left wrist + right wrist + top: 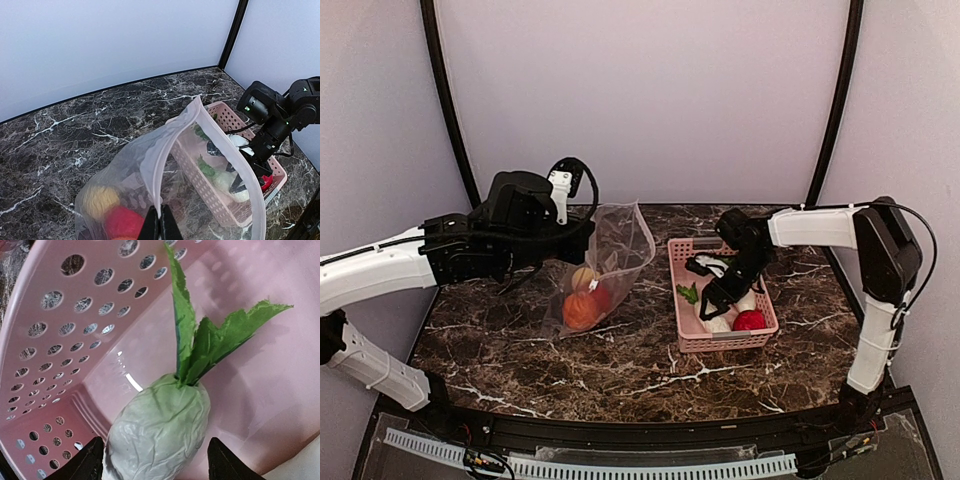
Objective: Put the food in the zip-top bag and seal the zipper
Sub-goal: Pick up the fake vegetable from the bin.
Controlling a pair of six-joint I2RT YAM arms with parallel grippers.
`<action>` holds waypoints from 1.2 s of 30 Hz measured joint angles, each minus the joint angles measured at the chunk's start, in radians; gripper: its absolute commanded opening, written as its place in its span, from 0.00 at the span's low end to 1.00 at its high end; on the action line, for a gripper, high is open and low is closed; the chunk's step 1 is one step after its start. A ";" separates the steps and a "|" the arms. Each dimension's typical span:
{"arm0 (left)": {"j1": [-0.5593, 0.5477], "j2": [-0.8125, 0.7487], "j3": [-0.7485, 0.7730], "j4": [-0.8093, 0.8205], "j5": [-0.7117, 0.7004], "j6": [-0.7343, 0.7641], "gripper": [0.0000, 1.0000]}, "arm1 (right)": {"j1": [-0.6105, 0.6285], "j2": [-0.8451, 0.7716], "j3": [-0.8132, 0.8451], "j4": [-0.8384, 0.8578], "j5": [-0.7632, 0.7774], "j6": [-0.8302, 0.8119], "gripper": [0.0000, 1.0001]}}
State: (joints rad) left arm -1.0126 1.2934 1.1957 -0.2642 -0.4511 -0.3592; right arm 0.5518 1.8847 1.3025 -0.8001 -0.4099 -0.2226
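**Marble desk (640,360) before pale walls: bag held open, radish about to be grasped.**
Left pincer (160,223) is closed on the white zipper (164,167) edge of the zip-top bag (618,245), holding its mouth up. The orange ball (579,312), red ball (604,298) and yellow ball (583,277) already lie inside. Right pincer (157,460) reaches into the pink basket (720,343), its jaws spread to the width of a white radish (160,427) and flanking it. Whether they press on it cannot be told. The radish looks light, with a wrinkled, probably soft skin and thin, floppy leaves (200,345), so the thick body across its middle is the likely best hold. The bag film is limp and needs support at the rim.
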 measured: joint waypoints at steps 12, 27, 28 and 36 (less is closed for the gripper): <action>0.000 0.000 -0.002 0.000 0.002 -0.014 0.01 | 0.001 0.036 0.029 -0.013 0.018 0.016 0.51; 0.000 0.000 -0.002 0.000 0.009 -0.016 0.01 | -0.011 -0.059 0.225 -0.085 0.024 -0.023 0.44; 0.000 0.000 -0.002 0.000 0.008 -0.015 0.01 | -0.011 -0.079 0.234 -0.084 0.019 -0.029 0.43; 0.000 0.002 -0.002 0.002 0.009 -0.015 0.01 | -0.011 -0.249 0.265 -0.023 -0.189 -0.027 0.42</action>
State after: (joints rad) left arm -1.0126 1.2949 1.1938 -0.2623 -0.4423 -0.3744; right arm 0.5404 1.6352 1.5673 -0.8230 -0.5987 -0.2493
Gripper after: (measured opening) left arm 0.007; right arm 0.491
